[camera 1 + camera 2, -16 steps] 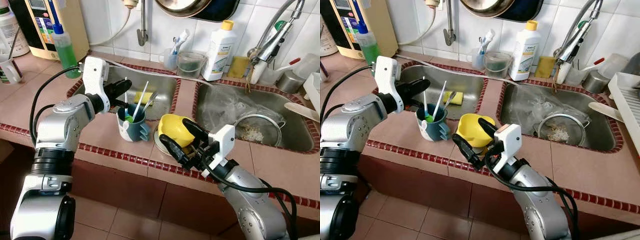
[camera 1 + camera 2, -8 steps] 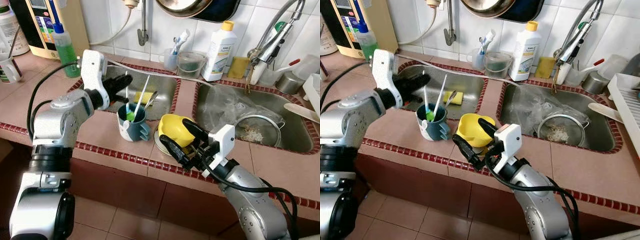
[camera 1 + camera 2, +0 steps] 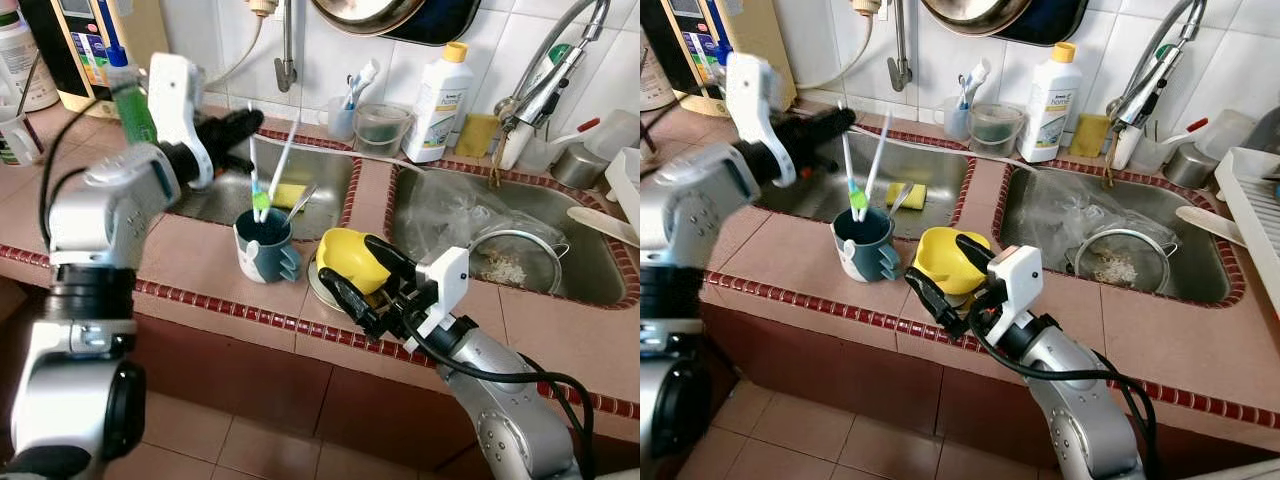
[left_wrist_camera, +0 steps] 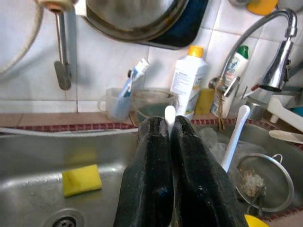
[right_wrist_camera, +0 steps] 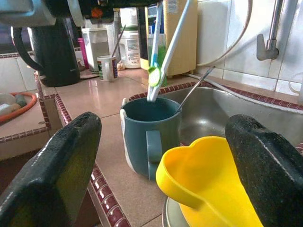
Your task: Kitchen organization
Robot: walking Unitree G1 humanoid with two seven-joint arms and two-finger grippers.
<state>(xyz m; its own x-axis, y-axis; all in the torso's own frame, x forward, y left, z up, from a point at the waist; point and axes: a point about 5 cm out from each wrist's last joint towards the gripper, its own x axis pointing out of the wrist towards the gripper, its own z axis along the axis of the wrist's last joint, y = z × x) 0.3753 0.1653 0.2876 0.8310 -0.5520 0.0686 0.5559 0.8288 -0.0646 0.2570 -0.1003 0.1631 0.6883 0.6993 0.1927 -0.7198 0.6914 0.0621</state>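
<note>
Since the earlier frame the left tool (image 3: 240, 127) has risen from beside the blue mug (image 3: 266, 245) and now holds the tops of two white training chopsticks joined by a green piece, with its fingers (image 4: 156, 165) pressed narrow on one stick. The second stick passes just beside the fingers, and I cannot tell if it is really pinched. The joined parts hang below the tool, with their lower ends at the mouth of the mug or just above it. The right tool (image 3: 362, 283) is spread wide around a yellow cup (image 3: 347, 258), which sits on a small plate (image 3: 318, 291) on the bench (image 3: 200, 262), close to the mug. I cannot tell if its fingers touch the cup.

I judge the step in hand is to take the joined chopsticks out of the mug. To do it well, the lift should go straight up until the lower ends are free of the rim, so the mug does not tip. The grip should stay firm, because the joined pair may slip and fall into the sink (image 3: 310, 180) behind.
</note>
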